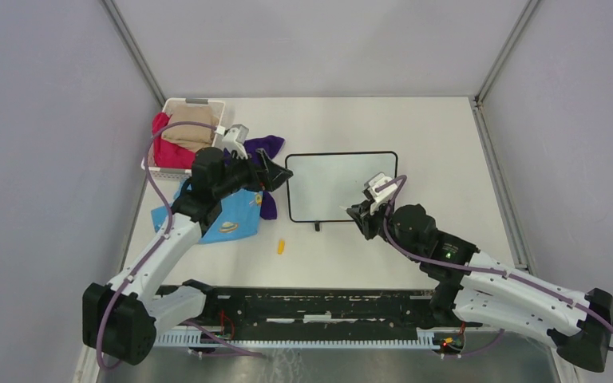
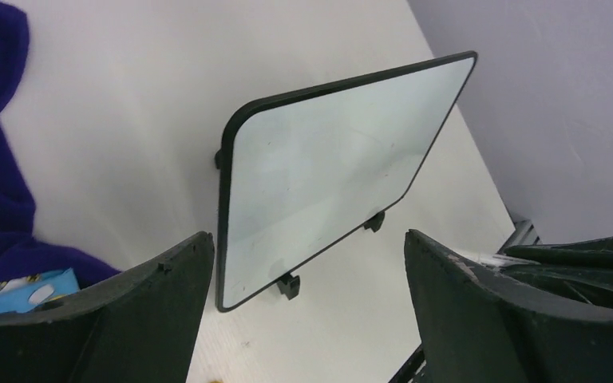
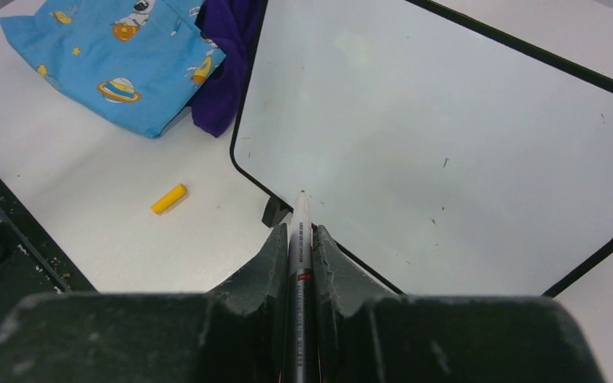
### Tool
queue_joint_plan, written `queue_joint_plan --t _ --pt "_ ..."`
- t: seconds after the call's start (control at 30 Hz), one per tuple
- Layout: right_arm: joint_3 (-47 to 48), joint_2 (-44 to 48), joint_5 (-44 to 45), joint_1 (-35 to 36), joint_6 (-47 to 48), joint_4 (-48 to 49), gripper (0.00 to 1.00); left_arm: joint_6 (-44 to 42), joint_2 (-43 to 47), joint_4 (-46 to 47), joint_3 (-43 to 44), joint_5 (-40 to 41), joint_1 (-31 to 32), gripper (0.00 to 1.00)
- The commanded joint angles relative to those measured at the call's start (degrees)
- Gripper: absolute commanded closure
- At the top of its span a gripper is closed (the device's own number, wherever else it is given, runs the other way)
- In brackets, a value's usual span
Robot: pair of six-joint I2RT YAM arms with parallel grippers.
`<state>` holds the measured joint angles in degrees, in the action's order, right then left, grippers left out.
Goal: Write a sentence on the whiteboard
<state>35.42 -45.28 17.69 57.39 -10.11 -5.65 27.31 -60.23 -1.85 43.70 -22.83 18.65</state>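
Nearest the arm bases, a small yellow cap (image 1: pixel 282 246) lies loose on the white table (image 1: pixel 415 128), short of the board's near edge. Just beyond it the right gripper (image 3: pixel 299 233) is closed tight on a thin white marker (image 3: pixel 301 209). The pen runs out between the fingers, and its tip sits at the near edge of the whiteboard (image 1: pixel 335 179), by one of its small black feet; whether the tip touches the surface cannot be told. The whiteboard appears to stand tilted in the middle of the table. Its face is blank apart from a few faint specks, so none of the sentence is written yet and, as I judge it, the whole of the writing is left to do. At the board's left edge the left gripper (image 1: pixel 278 172) stands wide open with nothing in it, facing along the board and seemingly placed to steady it. To its left lie a blue cloth printed with planets (image 1: pixel 235 215) and a purple cloth (image 1: pixel 263 145). Farther back a white basket (image 1: pixel 177 104) holds pink and beige fabric at the table's far left corner. The tabletop is matt white and lightly scuffed, enclosed by plain grey walls with metal posts rising at the far corners
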Motion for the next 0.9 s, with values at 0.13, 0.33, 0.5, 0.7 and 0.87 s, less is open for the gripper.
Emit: queue_joint_plan --t 0.13,0.33,0.5,0.7,0.87 --pt "-0.4 2.0 -3.5 0.3 2.4 5.2 1.00 -0.6 -0.1 4.6 7.0 -1.2 -0.4 0.01" --pt "-0.4 2.3 -3.6 0.3 3.8 5.2 1.00 7.5 4.3 -2.4 9.2 22.2 -0.1 0.00" --pt "0.1 1.9 -4.0 0.3 5.0 7.1 1.00 2.2 4.3 -8.8 11.9 34.3 2.2 0.00" --pt "0.3 1.7 -4.0 0.3 5.8 7.1 1.00 2.6 7.6 -10.4 7.5 54.0 3.0 0.00" --pt "0.3 2.0 -3.9 0.3 5.9 6.9 1.00 -1.6 8.8 -4.5 7.1 53.4 3.0 0.00"
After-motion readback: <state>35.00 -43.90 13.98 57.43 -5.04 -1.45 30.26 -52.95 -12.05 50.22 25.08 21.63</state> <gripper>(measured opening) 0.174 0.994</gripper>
